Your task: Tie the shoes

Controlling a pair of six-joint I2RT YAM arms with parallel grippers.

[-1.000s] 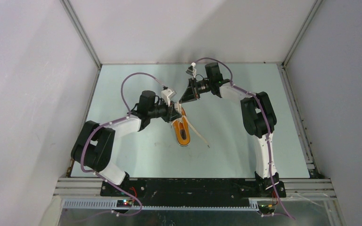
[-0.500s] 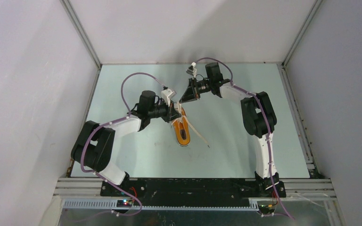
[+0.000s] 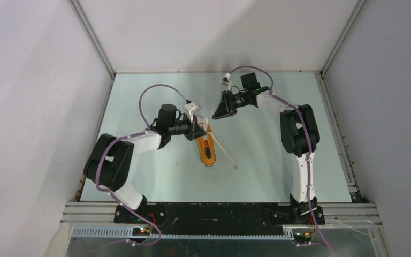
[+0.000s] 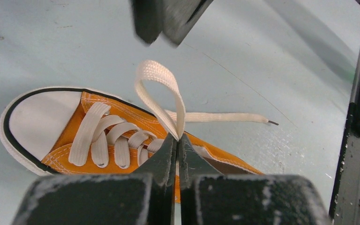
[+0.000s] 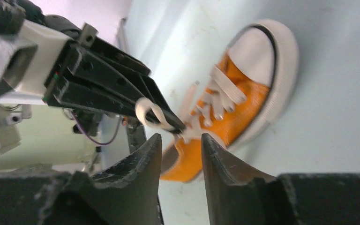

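Above the shoe (image 4: pixel 115 111) on the table (image 4: pixel 262 56), left jaws pinch a lace loop (image 4: pixel 155 69); right jaws stand open, empty, nearby.

Text check: nothing readable.
No legible lettering, brand mark, number or sign on the sneaker (image 4: pixel 42 117) or the table (image 3: pixel 155 174) in any view.

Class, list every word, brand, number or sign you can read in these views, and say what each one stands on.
None: no readable word, brand, number or sign shows on the sneaker, its laces or the table.
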